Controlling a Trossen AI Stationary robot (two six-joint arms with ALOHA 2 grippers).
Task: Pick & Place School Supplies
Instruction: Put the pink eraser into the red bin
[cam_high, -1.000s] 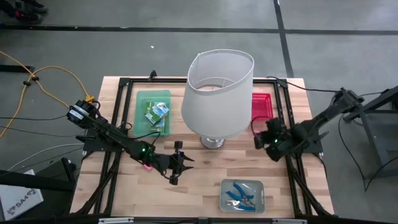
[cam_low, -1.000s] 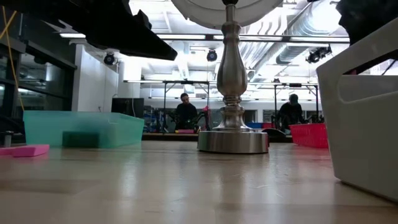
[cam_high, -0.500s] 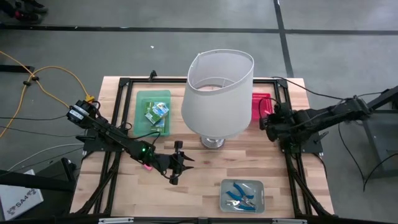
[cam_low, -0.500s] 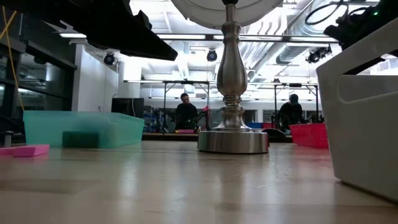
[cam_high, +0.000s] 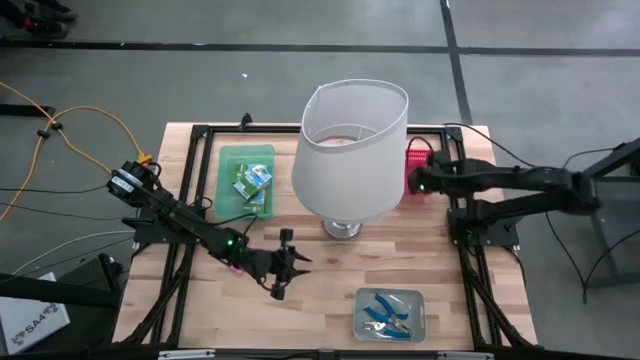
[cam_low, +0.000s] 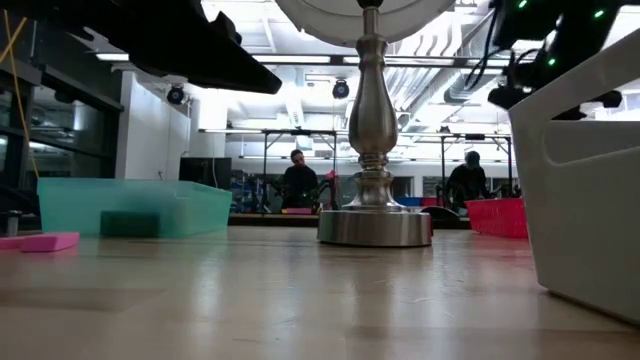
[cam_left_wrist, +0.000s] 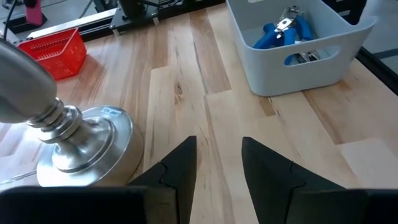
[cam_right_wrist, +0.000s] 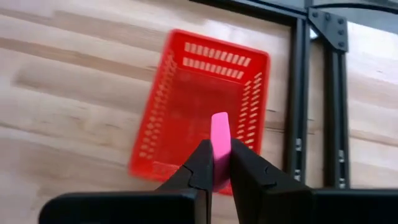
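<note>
right gripper (cam_right_wrist: 216, 163) is holding a pink eraser (cam_right_wrist: 219, 140) over the red basket (cam_right_wrist: 171, 106)

its fingers are pinching the eraser upright between them, above the basket beside the lamp (cam_high: 350, 150). the left gripper (cam_left_wrist: 217, 163) is waiting partly open and empty over bare wood near the lamp base (cam_left_wrist: 84, 146), with blue-handled pliers (cam_left_wrist: 283, 31) lying in the grey tray (cam_left_wrist: 298, 53) and another pink eraser (cam_low: 40, 242) resting on the table (cam_high: 330, 285).

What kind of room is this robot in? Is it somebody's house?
Probably not a house: it looks like a workshop or robot lab. Bare ceiling ducts and metal racks show behind the wooden table, and the floor below is grey concrete.
</note>
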